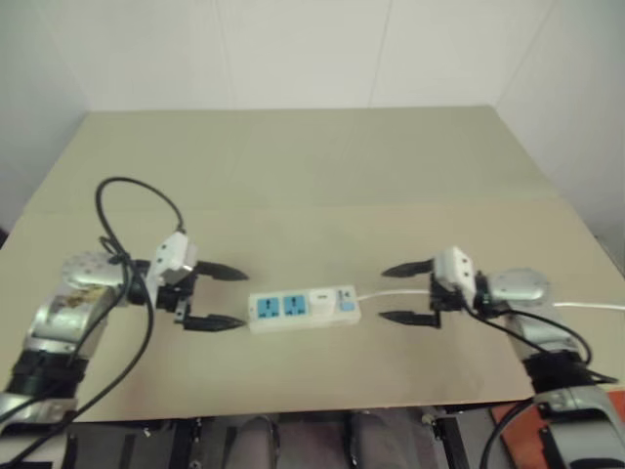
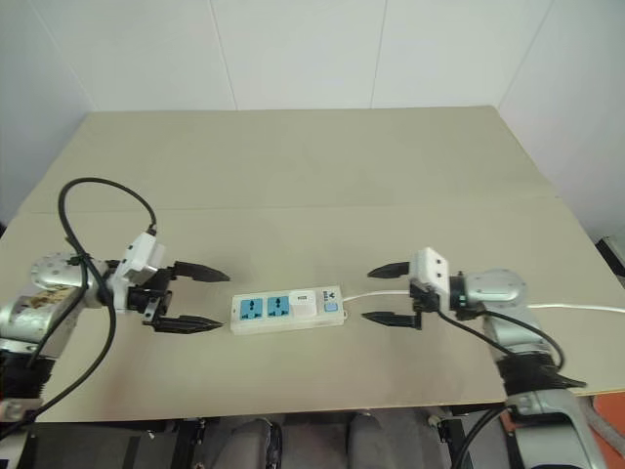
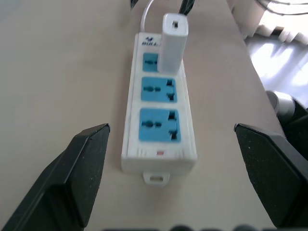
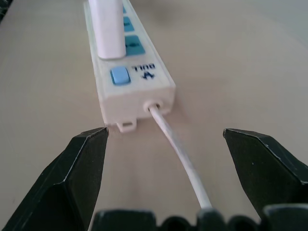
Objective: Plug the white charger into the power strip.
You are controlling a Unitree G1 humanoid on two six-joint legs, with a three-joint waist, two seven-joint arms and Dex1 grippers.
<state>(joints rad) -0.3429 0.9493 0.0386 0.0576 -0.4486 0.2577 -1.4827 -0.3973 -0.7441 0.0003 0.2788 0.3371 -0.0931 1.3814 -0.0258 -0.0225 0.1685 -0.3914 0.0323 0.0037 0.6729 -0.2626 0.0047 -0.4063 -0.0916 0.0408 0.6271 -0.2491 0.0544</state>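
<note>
White charger upright in power strip — pincers apart, empty.

The 2 head views look forward and down from above the table, taking in both arms and the strip between them. The left wrist view looks close along the strip from its socket end; the right wrist view faces it from the cord end. All 4 share the strip.
</note>
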